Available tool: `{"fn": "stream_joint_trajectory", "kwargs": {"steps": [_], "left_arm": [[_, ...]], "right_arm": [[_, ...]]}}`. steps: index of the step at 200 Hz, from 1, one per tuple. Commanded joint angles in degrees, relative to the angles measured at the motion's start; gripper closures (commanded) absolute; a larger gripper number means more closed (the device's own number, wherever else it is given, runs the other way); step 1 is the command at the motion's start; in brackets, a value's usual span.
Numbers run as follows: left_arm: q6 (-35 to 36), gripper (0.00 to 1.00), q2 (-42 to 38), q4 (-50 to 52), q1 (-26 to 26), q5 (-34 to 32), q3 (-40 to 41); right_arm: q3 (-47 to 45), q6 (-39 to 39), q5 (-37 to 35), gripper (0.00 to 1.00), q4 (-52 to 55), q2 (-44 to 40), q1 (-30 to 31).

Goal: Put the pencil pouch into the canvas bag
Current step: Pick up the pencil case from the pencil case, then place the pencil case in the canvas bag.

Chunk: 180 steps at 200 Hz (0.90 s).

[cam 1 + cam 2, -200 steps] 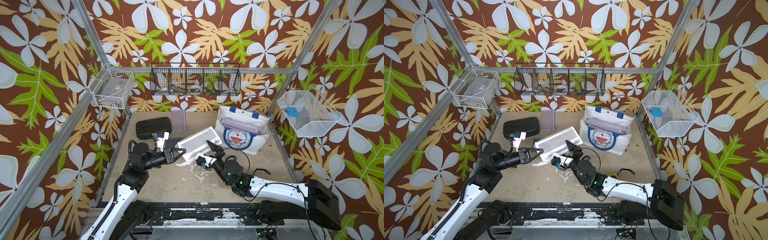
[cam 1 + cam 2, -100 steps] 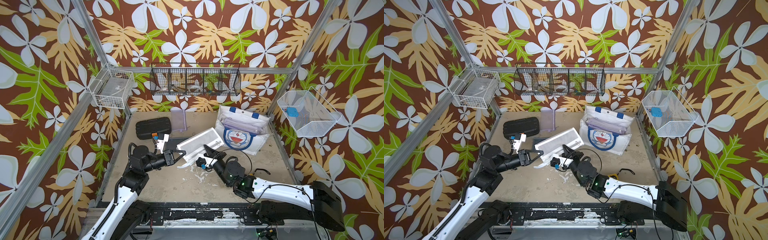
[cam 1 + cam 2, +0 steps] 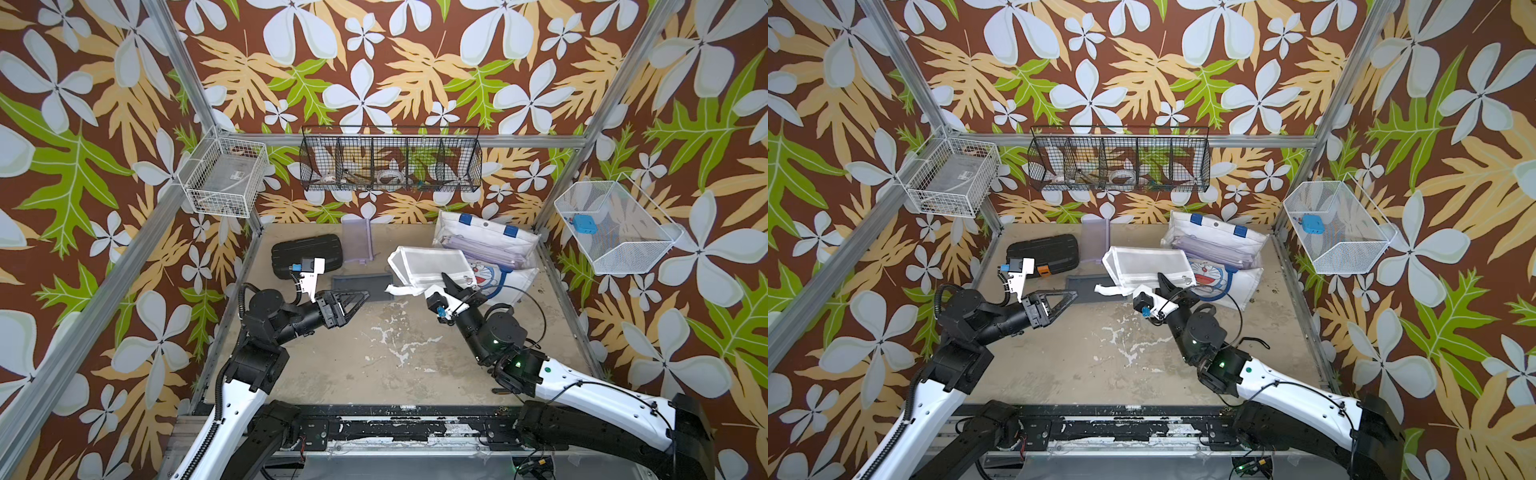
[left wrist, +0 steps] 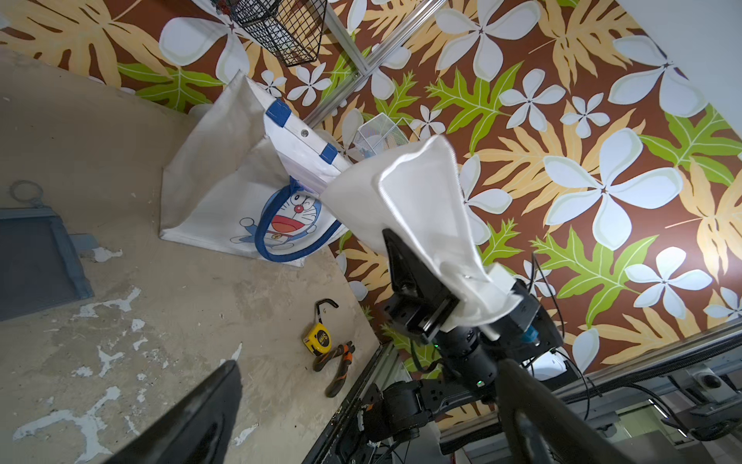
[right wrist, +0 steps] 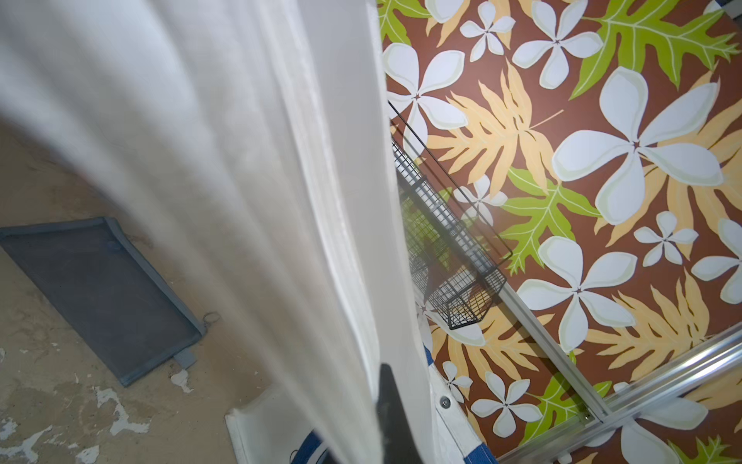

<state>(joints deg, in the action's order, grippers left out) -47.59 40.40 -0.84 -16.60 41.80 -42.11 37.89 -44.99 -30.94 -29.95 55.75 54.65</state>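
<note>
Pencil pouch [image 3: 428, 266] in right fingers [image 4: 405, 265]; purple pouches [image 3: 486, 249] crowd canvas bag [image 3: 517, 280] mouth.

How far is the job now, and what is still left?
Done: the right gripper is shut on the white mesh pouch; the left gripper is open, apart. In hand: the pouch is held above the table near the canvas bag. Left: carry it over the bag's mouth, release.

White pencil pouch [image 3: 1148, 266] in closed right tool [image 3: 1165, 286], near canvas bag [image 3: 1208, 226].

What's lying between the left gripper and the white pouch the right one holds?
A dark grey pouch lies flat there, visible in both top views.
</note>
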Motion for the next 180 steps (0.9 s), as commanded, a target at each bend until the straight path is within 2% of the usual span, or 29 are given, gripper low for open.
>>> {"fn": "stream_joint_trajectory", "kwargs": {"steps": [1,29,53,74,103,126,159,180], "left_arm": [[3.41,0.0,-0.46,2.0,0.16,-1.94,0.66],[7.04,0.0,-0.94,4.95,0.16,-4.63,1.56],[9.37,0.01,-1.64,5.59,0.16,-6.19,3.05],[10.42,0.01,-0.98,4.95,0.13,-6.23,3.91],[11.4,0.0,0.47,3.88,0.16,-4.99,4.27],[13.01,0.0,0.93,3.92,0.16,-5.02,4.18],[14.87,0.0,1.79,4.08,0.15,-5.12,4.05],[16.12,0.0,2.16,3.79,0.12,-5.62,3.96]], "right_arm": [[4.3,3.38,0.5,0.96,6.47,0.16,-0.96],[12.62,3.12,-0.21,0.97,15.33,1.7,-4.58],[24.16,7.92,8.45,0.97,29.69,4.81,-13.94],[33.53,8.42,13.29,0.97,39.2,9.85,-21.38],[43.57,6.34,15.79,0.99,49.04,17.92,-27.96],[45.2,4.82,21.2,0.99,52.56,21.27,-31.98],[47.51,4.28,24.02,1.0,56.67,25.56,-38.43],[45.54,5.83,28.03,1.0,55.2,26.25,-42.85]]}}
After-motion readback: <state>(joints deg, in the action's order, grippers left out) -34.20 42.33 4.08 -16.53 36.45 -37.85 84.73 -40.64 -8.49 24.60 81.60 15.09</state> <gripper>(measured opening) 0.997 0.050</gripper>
